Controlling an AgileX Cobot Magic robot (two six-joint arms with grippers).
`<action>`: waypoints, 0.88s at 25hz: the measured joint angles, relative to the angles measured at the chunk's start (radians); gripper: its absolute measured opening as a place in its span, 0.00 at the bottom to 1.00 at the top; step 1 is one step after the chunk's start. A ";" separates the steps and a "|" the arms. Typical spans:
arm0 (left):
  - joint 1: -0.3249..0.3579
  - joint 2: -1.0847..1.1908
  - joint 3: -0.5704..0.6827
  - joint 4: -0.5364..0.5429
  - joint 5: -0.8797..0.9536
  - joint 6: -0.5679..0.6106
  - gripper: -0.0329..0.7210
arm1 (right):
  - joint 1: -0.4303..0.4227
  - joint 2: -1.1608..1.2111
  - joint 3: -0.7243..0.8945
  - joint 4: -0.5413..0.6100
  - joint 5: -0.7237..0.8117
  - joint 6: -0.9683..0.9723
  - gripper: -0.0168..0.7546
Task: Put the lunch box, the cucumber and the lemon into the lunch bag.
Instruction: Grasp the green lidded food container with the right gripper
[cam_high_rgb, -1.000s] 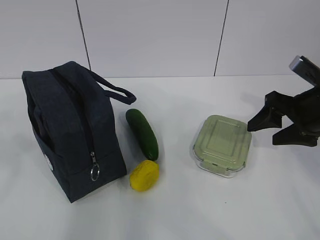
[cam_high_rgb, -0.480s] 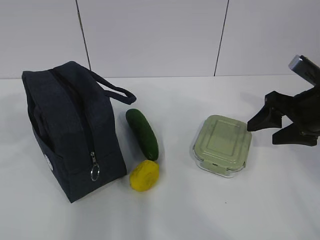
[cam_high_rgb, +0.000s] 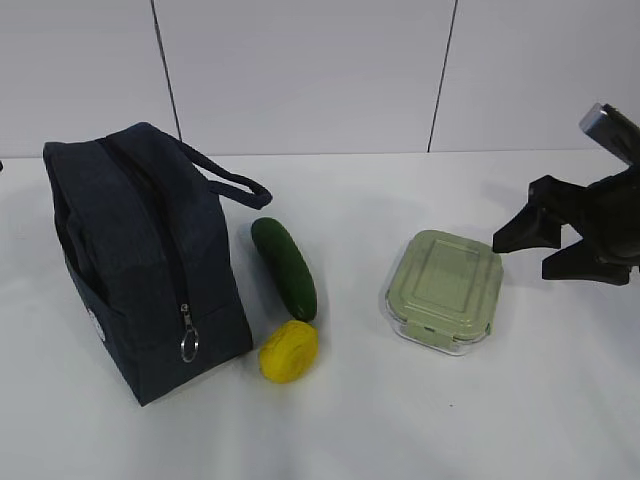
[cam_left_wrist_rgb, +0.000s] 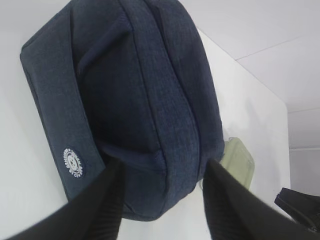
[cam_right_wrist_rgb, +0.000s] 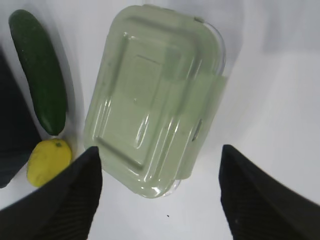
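Nothing packed yet. Bag (cam_high_rgb: 140, 260) stood at the left of the worktop (cam_high_rgb: 400, 430), zipper apparently closed, ring pull (cam_high_rgb: 190, 345) hanging at the near end. Cucumber (cam_high_rgb: 284, 267) lay just right of the bag, lemon (cam_high_rgb: 288, 350) close to its near tip, beside the bag's corner. Box (cam_high_rgb: 443, 291) sat well apart to the right, lid clipped on.

Right end effector (cam_high_rgb: 545, 243) hovered just right of the box, spread wide and empty; seen from the wrist, aimed down over the lid (cam_right_wrist_rgb: 155, 95), one finger (cam_right_wrist_rgb: 65, 200) to either side, not touching. Left end effector (cam_left_wrist_rgb: 160, 200) out of the exterior view, half open, gripping nothing, poised over the bag's end.

All three items left to load; bag probably to be unzipped first.
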 joint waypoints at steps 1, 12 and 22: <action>0.000 0.005 0.000 -0.002 -0.004 0.000 0.54 | 0.000 0.000 0.006 0.014 -0.012 -0.005 0.74; 0.000 0.011 0.000 -0.006 -0.034 0.000 0.54 | 0.000 0.004 0.122 0.261 -0.108 -0.082 0.74; 0.000 0.013 0.000 -0.006 -0.036 0.000 0.54 | -0.015 0.113 0.123 0.382 -0.071 -0.218 0.74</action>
